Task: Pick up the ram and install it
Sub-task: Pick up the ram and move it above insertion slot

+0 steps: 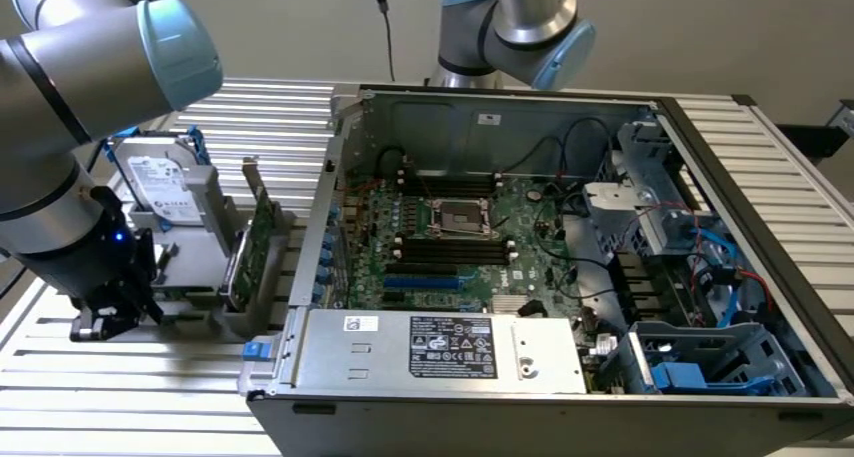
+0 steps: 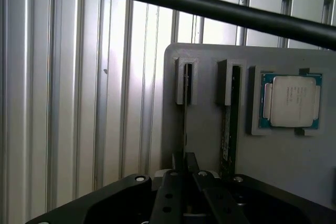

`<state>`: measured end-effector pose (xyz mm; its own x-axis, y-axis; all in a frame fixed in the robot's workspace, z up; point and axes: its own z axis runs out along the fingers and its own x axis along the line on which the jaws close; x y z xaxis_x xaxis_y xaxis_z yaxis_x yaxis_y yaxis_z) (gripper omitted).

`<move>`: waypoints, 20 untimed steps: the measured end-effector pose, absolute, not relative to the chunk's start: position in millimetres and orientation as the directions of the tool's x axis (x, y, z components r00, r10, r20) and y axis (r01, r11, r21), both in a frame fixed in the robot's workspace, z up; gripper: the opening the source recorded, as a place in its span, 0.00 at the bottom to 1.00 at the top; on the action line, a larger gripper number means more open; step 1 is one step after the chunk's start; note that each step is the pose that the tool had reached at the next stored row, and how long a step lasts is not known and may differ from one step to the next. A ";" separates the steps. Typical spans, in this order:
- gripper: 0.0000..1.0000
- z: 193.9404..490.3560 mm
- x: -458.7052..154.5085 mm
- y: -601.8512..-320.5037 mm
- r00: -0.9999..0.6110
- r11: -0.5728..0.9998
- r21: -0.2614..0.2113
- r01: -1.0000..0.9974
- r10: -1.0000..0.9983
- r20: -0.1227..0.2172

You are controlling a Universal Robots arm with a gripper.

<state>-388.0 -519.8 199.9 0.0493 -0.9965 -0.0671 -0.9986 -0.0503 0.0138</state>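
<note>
**Exterior view.** Pincer (image 1: 107, 317) low over grey holder (image 1: 200, 217) on table (image 1: 134, 387), on exterior view's left of open computer case (image 1: 747, 167). Step looks like picking up, not installing. Memory slots (image 1: 454, 245) look empty, well apart from pincer. Tall green card (image 1: 256, 245) stands between.

**Wrist view.** Pincer (image 2: 185, 157) narrow, seems closed on thin edge of ram (image 2: 185, 124). Ram upright in holder (image 2: 210, 61) slot. Second stick (image 2: 226, 129) just beside. Slot walls tight, so needs straight pull. Bare table (image 2: 79, 103) on other side.

Pale wall (image 1: 747, 27), ribbed metal table (image 1: 134, 397)
</note>
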 end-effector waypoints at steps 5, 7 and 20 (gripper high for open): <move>0.13 200.7 -388.1 -519.8 0.049 -0.050 0.014 -0.999 -0.996 -0.068; 0.13 203.9 -388.1 -519.7 0.049 -0.050 0.014 -0.999 -0.996 -0.068; 0.13 241.3 -385.9 -519.8 0.049 -0.051 0.013 -0.999 -0.996 -0.075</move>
